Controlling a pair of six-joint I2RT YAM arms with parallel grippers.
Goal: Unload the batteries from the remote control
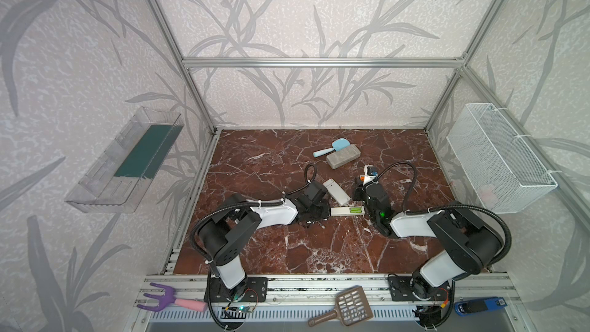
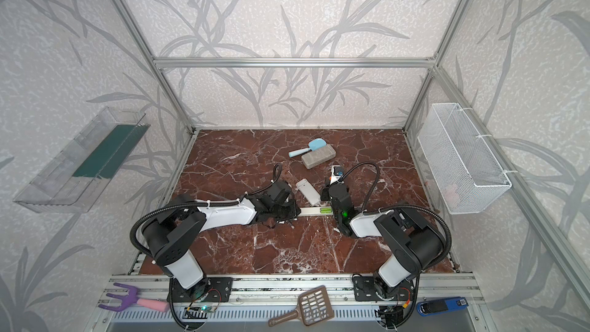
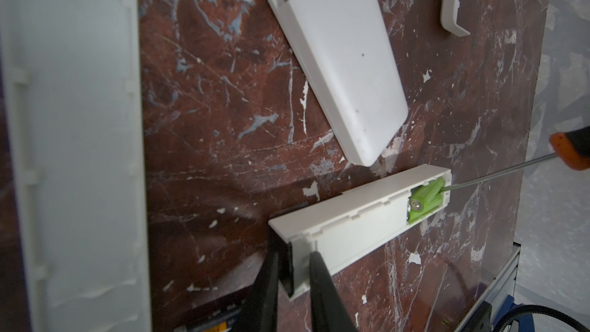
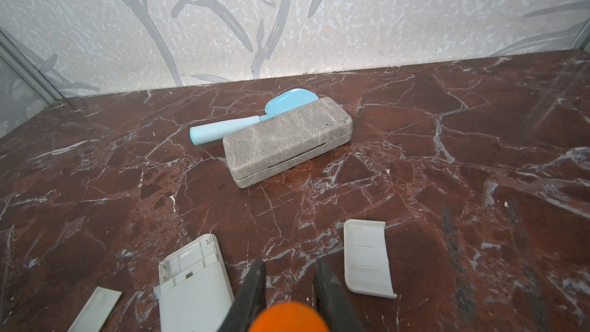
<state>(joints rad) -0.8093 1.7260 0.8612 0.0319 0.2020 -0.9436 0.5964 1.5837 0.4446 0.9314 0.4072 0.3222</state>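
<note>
The lime green batteries (image 3: 426, 198) sit in the open compartment at one end of the remote control (image 3: 351, 228). The left pincer (image 3: 295, 279) pinches the remote's other end; the right pincer (image 4: 289, 282) pinches a screwdriver (image 3: 571, 154) whose tip touches the batteries.

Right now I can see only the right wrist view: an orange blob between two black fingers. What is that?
Observer: It's the handle of an orange-handled screwdriver, held by the right gripper. The left wrist view also shows its thin metal shaft.
Operator: What is it pointing at?
Observer: Its tip reaches the lime green batteries in the open end of a long narrow white remote control.
Operator: Is that remote lying loose?
Observer: No, the left gripper clamps its opposite end.
</note>
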